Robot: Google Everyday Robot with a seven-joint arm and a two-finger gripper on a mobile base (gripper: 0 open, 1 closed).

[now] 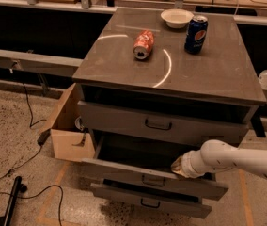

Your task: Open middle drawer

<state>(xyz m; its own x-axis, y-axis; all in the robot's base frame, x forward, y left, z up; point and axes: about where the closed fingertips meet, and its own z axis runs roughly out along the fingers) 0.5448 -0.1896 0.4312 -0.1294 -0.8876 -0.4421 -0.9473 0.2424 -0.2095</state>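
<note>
The middle drawer (124, 172) is the second of three grey drawers in the cabinet. It stands pulled out well past the top drawer (124, 121), with its dark inside showing. Its small dark loop handle (153, 181) sits at the centre of the low front panel. My white arm comes in from the right. The gripper (176, 167) is at the drawer's top edge, right of the handle, reaching into the open drawer. The lowest drawer (147, 202) is out a little too.
On the cabinet top (218, 74) lie a tipped orange can (143, 44), an upright blue Pepsi can (196, 34) and a white bowl (176, 18). An open cardboard box (67, 135) stands left of the cabinet. Cables (16, 173) run over the floor at left.
</note>
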